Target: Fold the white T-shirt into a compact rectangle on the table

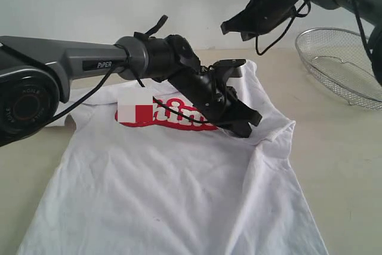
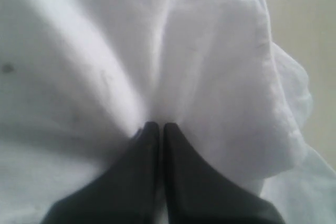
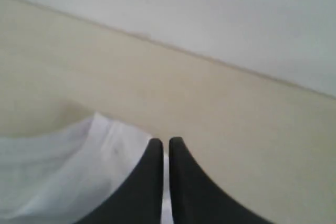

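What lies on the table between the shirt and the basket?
Nothing: in the exterior view, bare table separates the shirt from the basket.

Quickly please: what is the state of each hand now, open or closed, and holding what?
Left hand: closed, apparently pinching a fold of the white T-shirt.
Right hand: closed, holding nothing.

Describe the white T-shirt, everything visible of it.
The T-shirt is white, soft, wrinkled cloth. It lies front-up and spread on the table, with its hem toward the exterior camera. Red lettering crosses the chest, partly hidden by the left arm. The sleeve on that view's right is bunched where the shut left gripper seems to pinch a fold.
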Tool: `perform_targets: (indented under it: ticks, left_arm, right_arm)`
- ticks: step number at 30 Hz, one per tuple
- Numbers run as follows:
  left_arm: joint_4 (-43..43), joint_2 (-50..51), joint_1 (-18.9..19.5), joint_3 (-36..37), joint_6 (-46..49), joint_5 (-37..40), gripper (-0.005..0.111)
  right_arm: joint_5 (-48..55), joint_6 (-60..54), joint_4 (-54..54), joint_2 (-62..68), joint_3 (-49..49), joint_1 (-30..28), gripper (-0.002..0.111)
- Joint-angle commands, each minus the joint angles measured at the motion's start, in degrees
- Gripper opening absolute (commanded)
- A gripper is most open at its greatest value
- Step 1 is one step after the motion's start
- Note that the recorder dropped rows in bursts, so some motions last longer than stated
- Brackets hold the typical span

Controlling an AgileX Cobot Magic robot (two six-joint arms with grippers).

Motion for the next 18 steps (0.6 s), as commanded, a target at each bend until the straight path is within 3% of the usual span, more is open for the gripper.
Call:
perform_targets:
  ticks: [1, 4, 9, 14, 18]
  left_arm:
    - [3.1, 0.8, 0.2, 0.5, -0.4, 3.2, 0.005]
    - [3.1, 0.8, 0.2, 0.5, -0.4, 3.1, 0.005]
    - [2.0, 0.8, 0.2, 0.5, -0.2, 1.5, 0.005]
    - [1.4, 0.8, 0.2, 0.5, -0.2, 1.4, 0.005]
    - [1.4, 0.8, 0.2, 0.5, -0.2, 1.4, 0.005]
  right_arm:
    - [15.9, -4.4, -5.3, -2.0, -1.3, -0.3, 0.0]
    - [19.6, -6.7, -3.4, -2.2, -1.3, -1.5, 0.0]
    - [19.1, -9.7, 9.6, -2.1, -1.1, -3.7, 0.013]
    - [17.4, -8.8, 11.9, 0.3, -1.1, -3.5, 0.0]
    - [14.2, -6.8, 11.3, 3.1, -1.1, -3.5, 0.0]
